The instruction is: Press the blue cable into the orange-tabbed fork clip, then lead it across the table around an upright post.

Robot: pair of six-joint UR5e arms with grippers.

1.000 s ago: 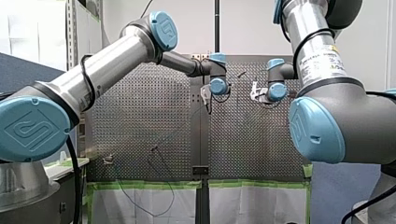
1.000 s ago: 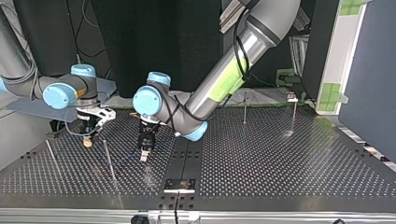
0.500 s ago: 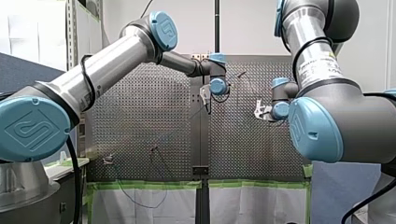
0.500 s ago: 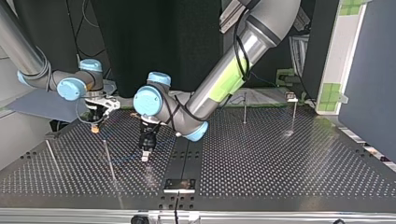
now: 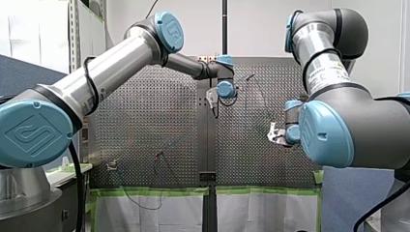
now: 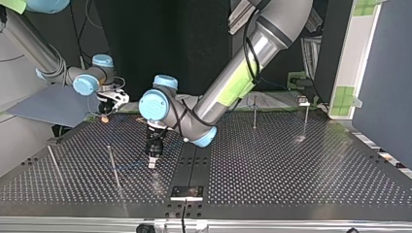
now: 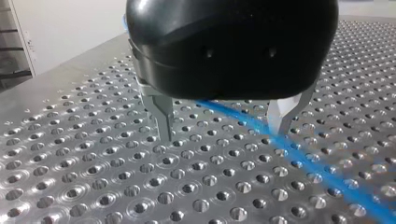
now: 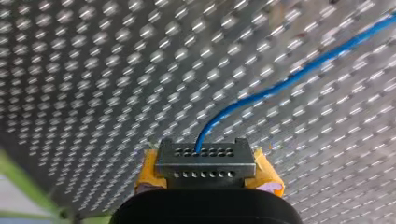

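Where the blue cable [image 7: 345, 186] lies, a slim post [image 6: 112, 165] stands close.

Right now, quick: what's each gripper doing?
Left gripper: open over the blue cable, not gripping it.
Right gripper: shut on the blue cable.

Blurred: blue cable [image 7: 301, 163], cut off at edge.

Silver tubes, grey joints, light-blue caps on my left arm [image 5: 116, 65] and right arm [image 5: 321, 58]. Black cable [image 5: 89, 79] along each. Left hand [image 7: 223, 132] black, metal fingers [image 7: 161, 112]; right hand [image 8: 205, 161] yellow-padded.
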